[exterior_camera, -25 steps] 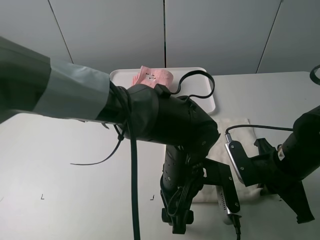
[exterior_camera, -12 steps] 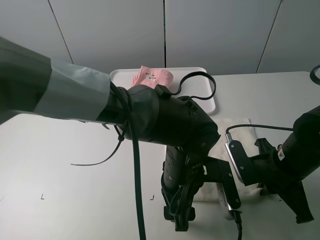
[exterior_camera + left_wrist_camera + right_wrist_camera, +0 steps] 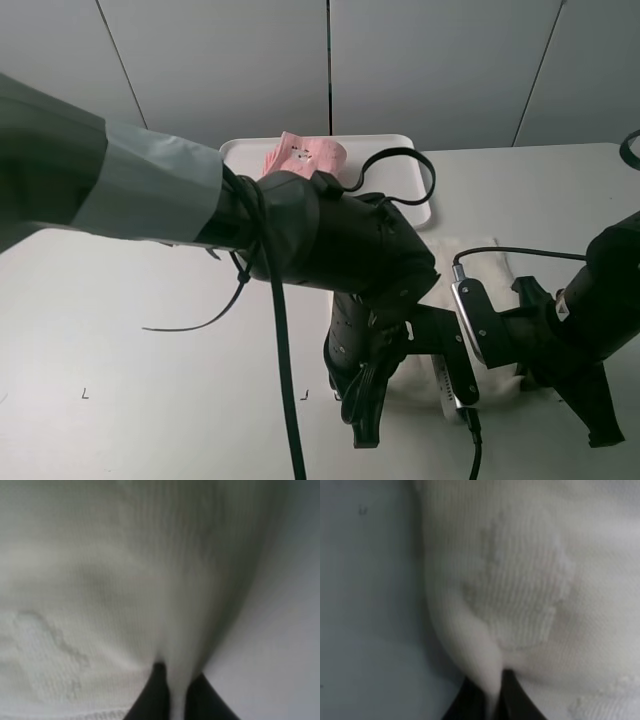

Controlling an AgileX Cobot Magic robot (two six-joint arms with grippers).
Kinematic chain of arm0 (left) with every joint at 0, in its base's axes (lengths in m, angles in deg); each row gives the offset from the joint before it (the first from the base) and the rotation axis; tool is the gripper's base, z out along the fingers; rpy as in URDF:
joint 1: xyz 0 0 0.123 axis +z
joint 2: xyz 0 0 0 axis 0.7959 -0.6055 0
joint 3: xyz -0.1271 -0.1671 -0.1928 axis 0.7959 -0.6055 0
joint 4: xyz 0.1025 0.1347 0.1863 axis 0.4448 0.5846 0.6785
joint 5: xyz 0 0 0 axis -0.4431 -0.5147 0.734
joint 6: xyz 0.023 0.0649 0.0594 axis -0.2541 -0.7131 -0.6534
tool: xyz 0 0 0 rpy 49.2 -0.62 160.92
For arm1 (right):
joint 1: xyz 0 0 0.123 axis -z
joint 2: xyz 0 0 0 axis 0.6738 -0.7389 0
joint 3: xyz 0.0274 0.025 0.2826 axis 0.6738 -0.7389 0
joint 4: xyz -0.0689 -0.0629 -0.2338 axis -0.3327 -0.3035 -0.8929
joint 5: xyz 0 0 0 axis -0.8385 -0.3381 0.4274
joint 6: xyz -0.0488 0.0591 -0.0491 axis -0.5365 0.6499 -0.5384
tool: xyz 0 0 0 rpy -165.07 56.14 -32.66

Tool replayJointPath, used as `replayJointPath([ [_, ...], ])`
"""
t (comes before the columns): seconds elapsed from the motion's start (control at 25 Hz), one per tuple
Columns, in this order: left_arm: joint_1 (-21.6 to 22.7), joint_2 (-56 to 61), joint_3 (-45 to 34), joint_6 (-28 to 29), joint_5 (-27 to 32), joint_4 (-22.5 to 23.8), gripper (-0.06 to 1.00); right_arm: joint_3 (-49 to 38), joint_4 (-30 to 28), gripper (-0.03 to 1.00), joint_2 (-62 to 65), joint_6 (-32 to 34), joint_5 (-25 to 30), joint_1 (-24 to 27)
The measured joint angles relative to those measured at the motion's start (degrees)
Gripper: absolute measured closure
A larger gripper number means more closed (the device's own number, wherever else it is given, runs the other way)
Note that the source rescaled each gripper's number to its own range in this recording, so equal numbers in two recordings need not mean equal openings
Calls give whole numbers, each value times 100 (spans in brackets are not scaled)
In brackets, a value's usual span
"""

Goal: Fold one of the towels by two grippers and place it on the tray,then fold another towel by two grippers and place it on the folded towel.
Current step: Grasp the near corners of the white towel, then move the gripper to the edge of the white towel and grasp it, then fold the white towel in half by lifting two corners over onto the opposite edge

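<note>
The left gripper [image 3: 172, 692] and the right gripper [image 3: 492, 696] each pinch shut on an edge of the cream towel [image 3: 492, 272], which lies on the table [image 3: 120, 330] just beside the white tray [image 3: 380, 143]. The folded pink towel [image 3: 305, 153] rests on that tray.

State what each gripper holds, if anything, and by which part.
Both hold the cream towel: the left gripper and the right gripper each pinch a raised fold of cloth at its edge.

Arms low, left pincer [image 3: 174, 700] and right pincer [image 3: 490, 697] both clamped.
</note>
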Motion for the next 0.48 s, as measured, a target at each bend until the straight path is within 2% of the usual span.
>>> replayJointPath([
  [0.16, 0, -2, 0, 238, -25, 46, 94, 0, 12, 96, 0, 59, 0, 0],
  [0.48, 0, 22, 0, 450, -78, 61, 94, -61, 560, 97, 318, 148, 164, 0],
])
